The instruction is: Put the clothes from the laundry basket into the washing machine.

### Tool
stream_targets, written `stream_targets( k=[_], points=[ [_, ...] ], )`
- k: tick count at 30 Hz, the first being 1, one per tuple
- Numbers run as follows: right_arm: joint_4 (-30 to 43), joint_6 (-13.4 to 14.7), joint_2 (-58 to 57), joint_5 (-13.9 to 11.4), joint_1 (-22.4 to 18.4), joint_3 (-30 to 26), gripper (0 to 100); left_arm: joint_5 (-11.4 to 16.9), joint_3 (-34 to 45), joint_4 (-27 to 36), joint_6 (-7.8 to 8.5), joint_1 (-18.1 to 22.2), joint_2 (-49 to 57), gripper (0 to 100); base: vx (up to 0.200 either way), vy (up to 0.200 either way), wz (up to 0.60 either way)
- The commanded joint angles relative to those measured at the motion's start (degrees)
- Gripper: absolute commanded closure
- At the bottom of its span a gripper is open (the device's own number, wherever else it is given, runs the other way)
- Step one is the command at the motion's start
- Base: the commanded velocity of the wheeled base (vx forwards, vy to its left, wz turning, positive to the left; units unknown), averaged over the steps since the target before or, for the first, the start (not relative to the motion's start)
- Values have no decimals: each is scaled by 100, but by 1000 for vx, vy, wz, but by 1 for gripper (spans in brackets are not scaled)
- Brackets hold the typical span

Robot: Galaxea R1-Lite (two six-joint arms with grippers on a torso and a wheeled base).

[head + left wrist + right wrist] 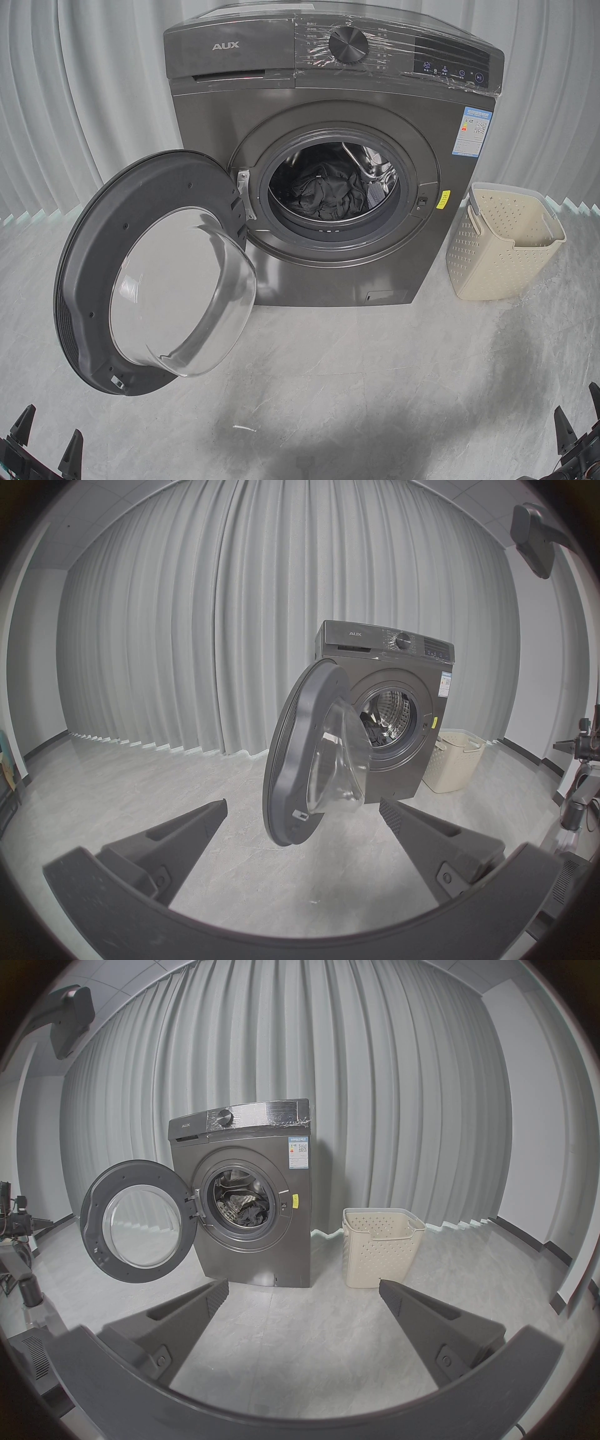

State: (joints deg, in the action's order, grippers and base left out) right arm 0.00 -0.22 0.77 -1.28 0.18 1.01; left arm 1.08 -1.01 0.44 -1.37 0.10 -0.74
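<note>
Head view shows the washing machine [325, 94] with its round door [94, 250] swung wide to the left and dark clothes [325, 190] heaped inside the drum [377, 165]. The beige laundry basket [500, 262] stands on the floor [375, 375] just beside the machine's right side. The left tool [50, 431] and right tool [576, 403] hang low, well back from the machine, each spread apart and empty.
</note>
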Motion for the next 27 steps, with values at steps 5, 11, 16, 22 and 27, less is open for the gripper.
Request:
stream_targets(
  k=[5,11,16,22,27],
  points=[
    [0,-4,-77,-4,8,-101,0,6,84,0,22,-1,74,0,0,0,0],
    [0,-4,-77,-4,-1,-101,0,15,84,0,40,-1,74,0,0,167,0],
    [0,-4,-77,-4,-1,-101,0,15,84,0,49,-1,74,0,0,160,0],
    [0,-4,-77,-4,8,-101,0,15,84,0,40,-1,74,0,-33,0,0],
    [0,-4,-77,-4,8,-101,0,15,84,0,49,-1,74,0,-200,0,0]
  ],
)
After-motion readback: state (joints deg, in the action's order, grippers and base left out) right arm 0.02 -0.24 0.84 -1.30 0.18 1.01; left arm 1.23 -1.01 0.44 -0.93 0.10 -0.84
